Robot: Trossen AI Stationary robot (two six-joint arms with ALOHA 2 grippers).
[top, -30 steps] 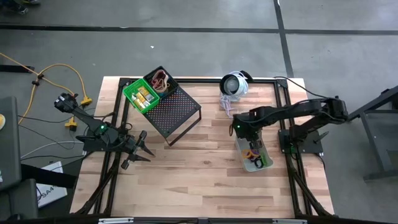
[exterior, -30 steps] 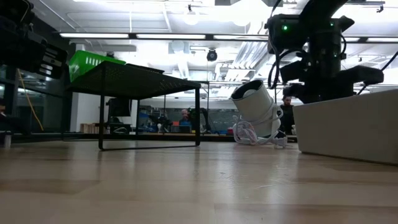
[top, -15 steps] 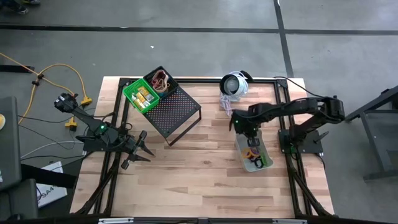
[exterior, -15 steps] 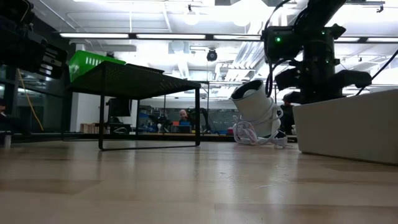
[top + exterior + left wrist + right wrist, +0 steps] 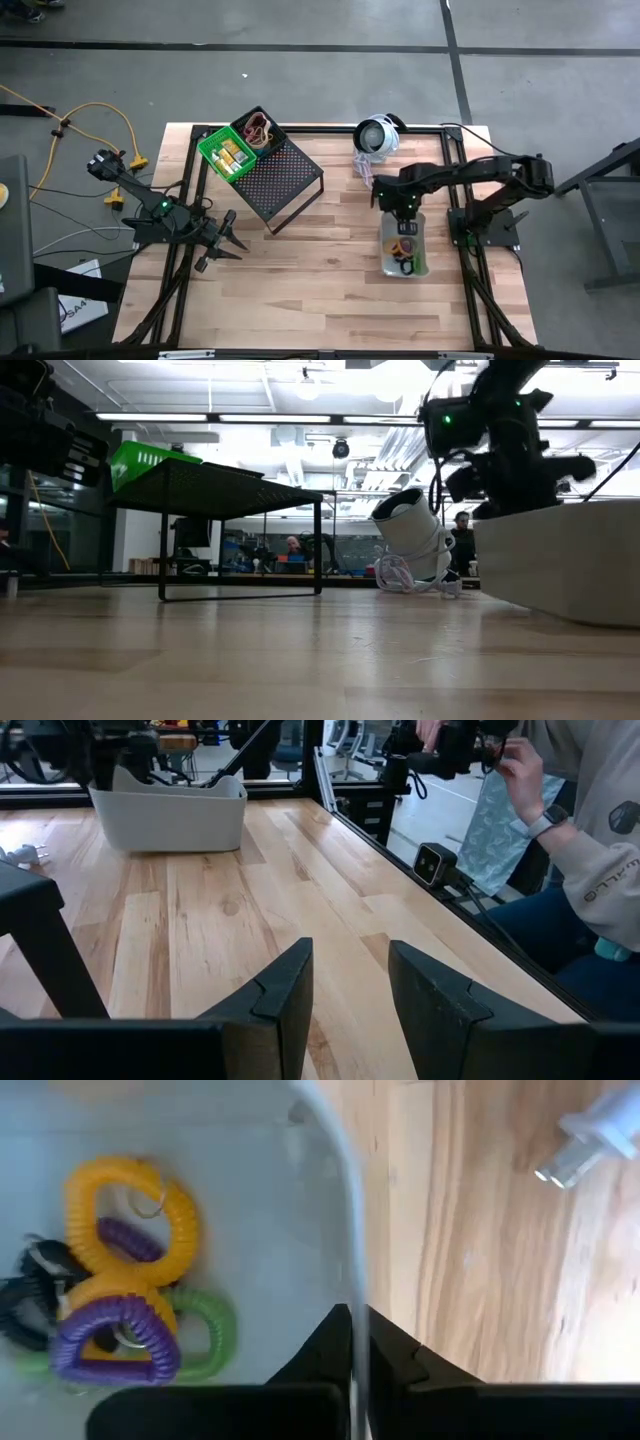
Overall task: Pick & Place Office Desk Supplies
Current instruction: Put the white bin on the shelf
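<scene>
A grey bin lies on the table's right half and holds coiled loops in yellow, purple, green and black. My right gripper points down at the bin's far end and is shut on its wall. A green bin and a black bin sit on the black mesh rack. At the table's left edge, my left gripper stands open with nothing between its fingers. My right gripper pinches the grey bin's thin wall at the far end. One finger is inside the bin and one is outside. The fingers come from above, pointing down. The bin rests on the table.
A round white-and-black device with a cord lies just beyond the grey bin. Its white plug lies on the wood beside the bin. A person sits past the table's edge in the left wrist view. Bare wood lies between rack and bin.
My right gripper has shut on the grey bin's far wall and rolled about its own pointing line. The bin has turned on the table: its near end swung toward the left edge, so it now lies straighter, far end staying put.
</scene>
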